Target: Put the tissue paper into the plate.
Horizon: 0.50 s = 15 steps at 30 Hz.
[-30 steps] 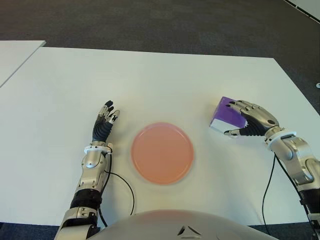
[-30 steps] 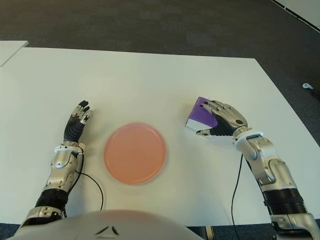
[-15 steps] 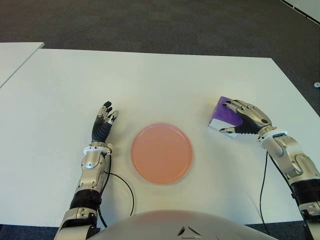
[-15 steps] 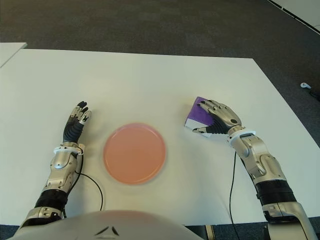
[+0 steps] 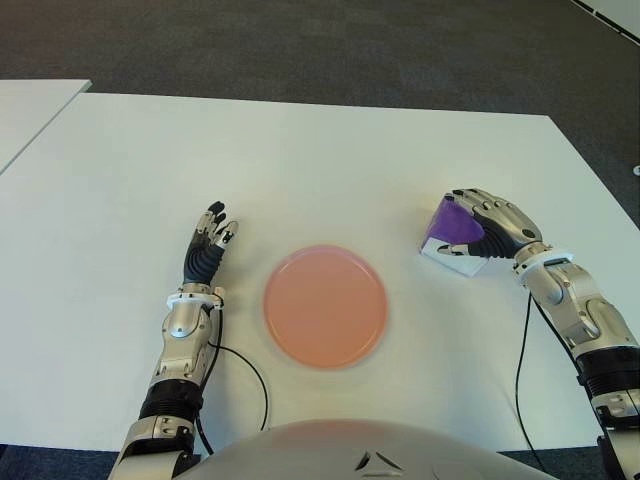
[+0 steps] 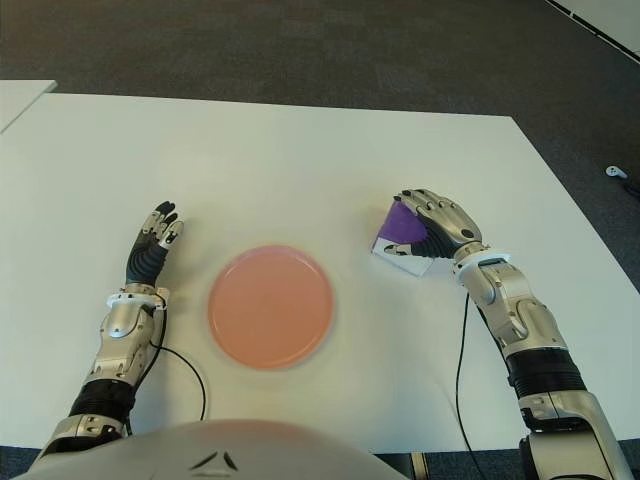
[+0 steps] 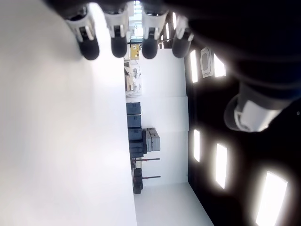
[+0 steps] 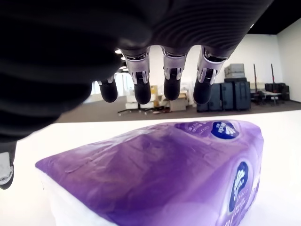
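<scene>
Tissue paper pack (image 5: 452,235) sits at plate's (image 5: 325,306) 2 o'clock, not in yet. Right robot hand (image 5: 490,222) cupped over pack, grip unclear. Left robot hand (image 5: 207,247) idle, fingers relaxed, plate's 9 o'clock.

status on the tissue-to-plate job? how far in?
Done: right hand has reached the purple tissue pack, to the right of the plate.
In hand: its fingers drape over the pack, but the right wrist view shows the fingertips above the wrapper, so no firm grip visible. The pack looks flat on the table.
Left: grasp, lift, carry to the empty pink plate, release. Left hand shows open, left of the plate.
</scene>
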Tool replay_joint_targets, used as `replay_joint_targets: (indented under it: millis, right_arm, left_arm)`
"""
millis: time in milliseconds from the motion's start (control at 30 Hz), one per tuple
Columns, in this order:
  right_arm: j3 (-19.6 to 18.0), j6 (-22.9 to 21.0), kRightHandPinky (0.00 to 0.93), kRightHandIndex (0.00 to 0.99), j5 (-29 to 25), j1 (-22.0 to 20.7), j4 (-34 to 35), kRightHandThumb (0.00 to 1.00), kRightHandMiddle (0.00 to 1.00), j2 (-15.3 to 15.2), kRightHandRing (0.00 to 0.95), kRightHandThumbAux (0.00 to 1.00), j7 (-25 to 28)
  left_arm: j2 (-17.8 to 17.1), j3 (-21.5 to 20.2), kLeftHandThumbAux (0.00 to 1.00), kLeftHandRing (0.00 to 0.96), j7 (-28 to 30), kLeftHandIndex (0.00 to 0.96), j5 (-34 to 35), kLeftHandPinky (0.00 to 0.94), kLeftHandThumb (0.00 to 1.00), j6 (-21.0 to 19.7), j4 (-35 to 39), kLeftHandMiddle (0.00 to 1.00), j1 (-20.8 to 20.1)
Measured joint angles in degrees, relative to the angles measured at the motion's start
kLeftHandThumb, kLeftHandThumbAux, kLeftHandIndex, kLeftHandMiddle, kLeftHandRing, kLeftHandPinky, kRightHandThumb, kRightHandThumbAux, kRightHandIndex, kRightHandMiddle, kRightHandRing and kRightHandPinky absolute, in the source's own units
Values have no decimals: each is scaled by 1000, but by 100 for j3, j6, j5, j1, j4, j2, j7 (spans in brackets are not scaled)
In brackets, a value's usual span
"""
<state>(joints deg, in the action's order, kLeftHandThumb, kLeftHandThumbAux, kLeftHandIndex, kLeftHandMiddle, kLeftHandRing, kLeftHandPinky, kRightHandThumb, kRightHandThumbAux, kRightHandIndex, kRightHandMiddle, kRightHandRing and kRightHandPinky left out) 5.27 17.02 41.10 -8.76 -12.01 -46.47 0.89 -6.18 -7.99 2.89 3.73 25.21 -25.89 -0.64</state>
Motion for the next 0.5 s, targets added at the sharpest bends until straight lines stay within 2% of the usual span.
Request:
replay_joint_targets:
  millis: [500]
  right_arm:
    - [10, -148, 0, 0, -77, -63, 13, 222, 0, 26, 0, 438, 61]
  left_arm:
    - [-8, -2, 472, 0, 0, 0, 7, 0, 0, -21, 5, 0, 21]
